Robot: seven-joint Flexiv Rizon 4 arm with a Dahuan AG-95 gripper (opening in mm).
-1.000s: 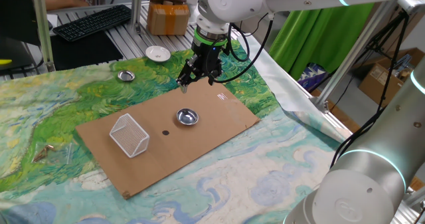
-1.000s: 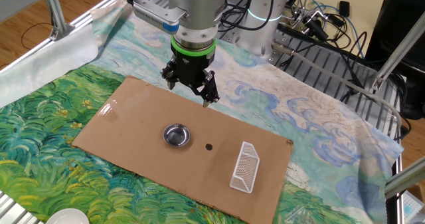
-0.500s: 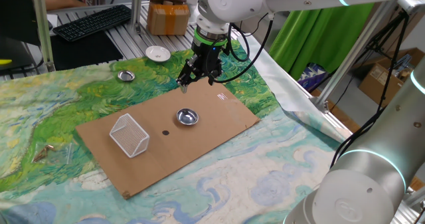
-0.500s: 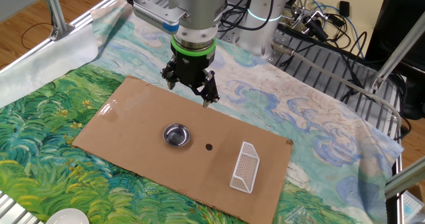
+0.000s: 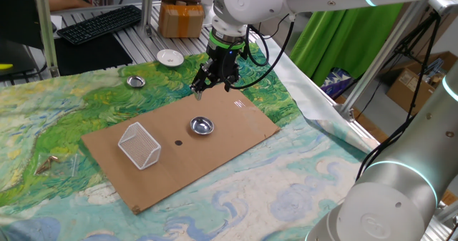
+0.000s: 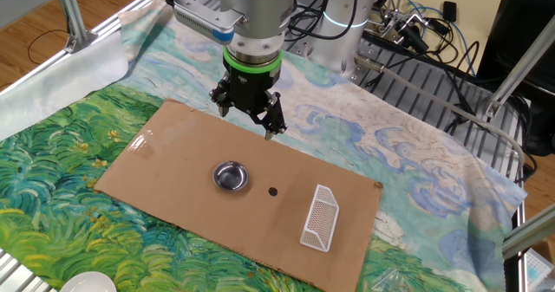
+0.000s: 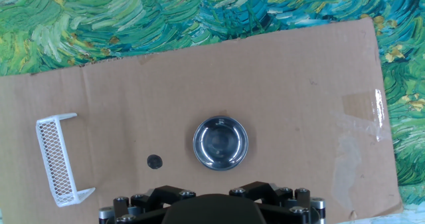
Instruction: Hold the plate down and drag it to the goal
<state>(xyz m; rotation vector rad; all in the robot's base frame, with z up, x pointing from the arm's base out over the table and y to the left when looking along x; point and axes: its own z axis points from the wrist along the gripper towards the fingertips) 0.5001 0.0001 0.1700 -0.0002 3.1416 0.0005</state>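
Cardboard [image 5: 236,126] bears everything we track: the plate [image 5: 202,126] lies near its middle, untouched, the goal [image 5: 139,144] well apart toward one end. Above its far edge we see the gripper [image 6: 249,119] hovering, fingers spread, holding nothing.

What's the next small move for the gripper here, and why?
Probably lower the gripper onto the steel plate. It hangs above the cardboard's far edge, touching nothing, while the plate sits untouched short of the black dot and the white wire basket.
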